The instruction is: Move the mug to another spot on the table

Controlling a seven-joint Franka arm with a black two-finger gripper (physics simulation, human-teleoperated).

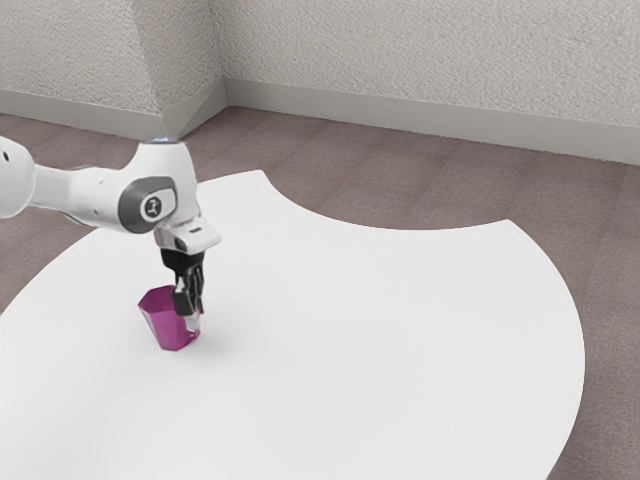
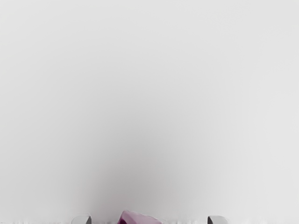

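A magenta faceted mug [image 1: 163, 327] stands upright on the white table [image 1: 400, 340], toward the exterior view's left. My black gripper [image 1: 190, 306] points down at the mug's rim on the side facing the exterior view's right, its fingertips below the rim. In the wrist view a purple piece of the mug [image 2: 139, 218] lies between my gripper's [image 2: 149, 220] two fingertips [image 2: 81, 219], which stand wide apart without touching it. The gripper is open.
The table is round with a curved notch cut from its far edge [image 1: 330, 215]. Brown floor [image 1: 450, 170] and a grey wall with a skirting board lie behind it. White tabletop stretches toward the exterior view's right of the mug.
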